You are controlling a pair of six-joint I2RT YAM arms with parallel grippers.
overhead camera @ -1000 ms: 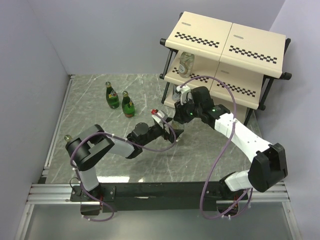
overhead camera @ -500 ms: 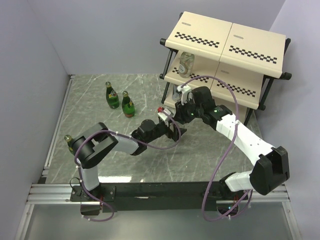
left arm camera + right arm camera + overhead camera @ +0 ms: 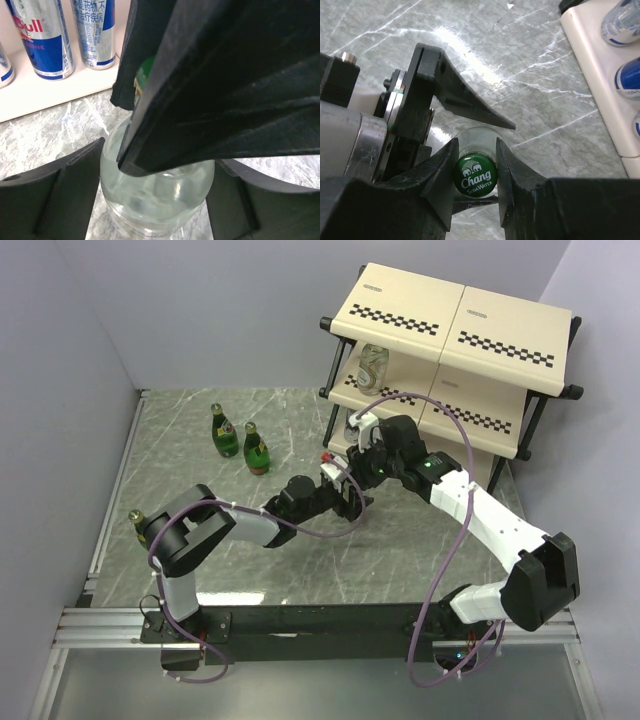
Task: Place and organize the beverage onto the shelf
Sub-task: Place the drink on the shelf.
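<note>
The shelf (image 3: 455, 335) stands at the far right of the table (image 3: 190, 480), with both arms reaching to a spot just in front of its bottom board. There the right gripper (image 3: 475, 167) comes down from above and pinches the green cap (image 3: 475, 176) of a clear bottle (image 3: 155, 195) between narrow fingers. The left gripper (image 3: 345, 500) comes in from the side at the bottle's body. Its fingers (image 3: 55, 195) are spread wide and flank the glass closely, but I cannot tell if they press on it. The bottle stays near upright over the table, not on the shelf. Its base is hidden.

A second clear bottle (image 3: 372, 365) sits on the middle board. Three cans stand on the bottom board, none in full view (image 3: 42, 40) (image 3: 95, 30). Two green bottles (image 3: 225, 432) (image 3: 256, 451) stand together at mid-left of the table, and a third (image 3: 140, 526) is near the left edge, beside the left arm's elbow.
</note>
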